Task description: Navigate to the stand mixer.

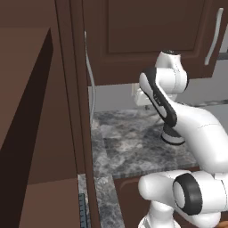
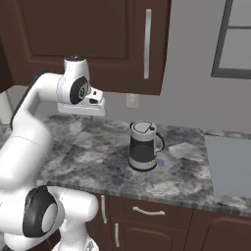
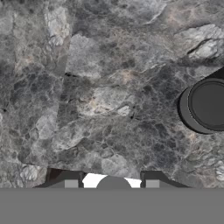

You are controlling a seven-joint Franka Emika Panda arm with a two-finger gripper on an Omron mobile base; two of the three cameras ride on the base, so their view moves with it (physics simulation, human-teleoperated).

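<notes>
A black-and-silver kettle (image 2: 143, 146) stands on the grey marbled counter (image 2: 98, 162) below dark cabinets (image 2: 98, 39).

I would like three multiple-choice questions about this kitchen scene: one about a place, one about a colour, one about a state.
1. Where does the kettle stand?
A. on the stone counter
B. inside the upper cabinet
C. on the floor

2. What colour is the upper cabinet?
A. white
B. dark brown
C. green

3. What is between the gripper fingertips?
A. the kettle
C. a cup
B. nothing

Answers:
1. A, because the right base view shows the kettle's base resting on the counter.
2. B, since its doors are dark brown in both base views.
3. B, for the hand view shows the two dark tips apart above bare stone, with the kettle off to one side.
</notes>
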